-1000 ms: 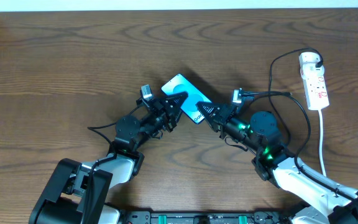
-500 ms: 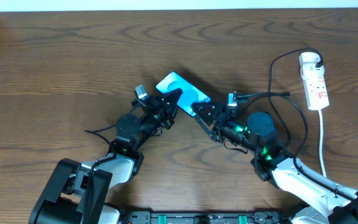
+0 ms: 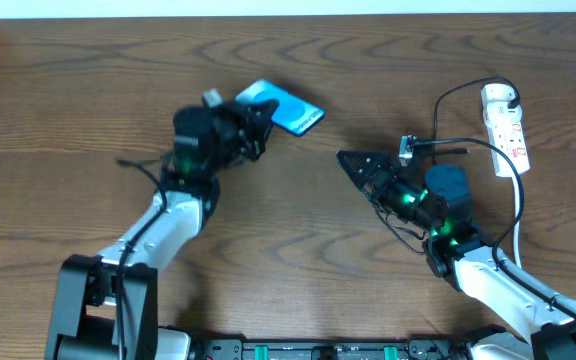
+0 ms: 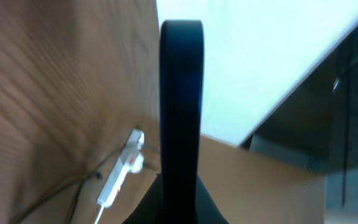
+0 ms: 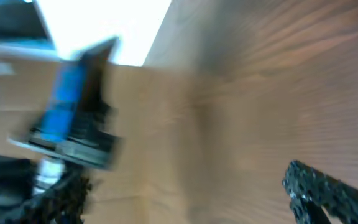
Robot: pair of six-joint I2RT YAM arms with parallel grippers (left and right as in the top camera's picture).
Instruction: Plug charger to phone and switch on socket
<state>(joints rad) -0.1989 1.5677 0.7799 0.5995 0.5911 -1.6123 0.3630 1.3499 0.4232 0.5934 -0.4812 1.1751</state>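
Clamps the phone (image 3: 286, 108) by its lower-left end with the left gripper (image 3: 253, 125), jaws closed tight on it. Shows that phone (image 4: 180, 93) edge-on from the left wrist, a dark slab rising from between the fingers. From overhead, shows its light blue screen facing up, the body slanted. Holds it clear of the table (image 3: 88, 90).

Holds the right gripper (image 3: 348, 158) well apart from the phone, to its lower right, tips pointing toward it. Spreads the right fingers (image 5: 328, 190) wide, with only bare wood between them, gripping nothing. Catches the phone (image 5: 67, 106) from the right wrist only as a blue blur far ahead.

Finds the socket (image 3: 508, 135) far right of the phone, beyond the right arm (image 3: 468, 255), lying flat on the table. Traces the charger (image 3: 439, 108) as a thin black cable looping out from the socket's far end toward the phone's side, then down past the right arm. Cannot make out its connector tip.
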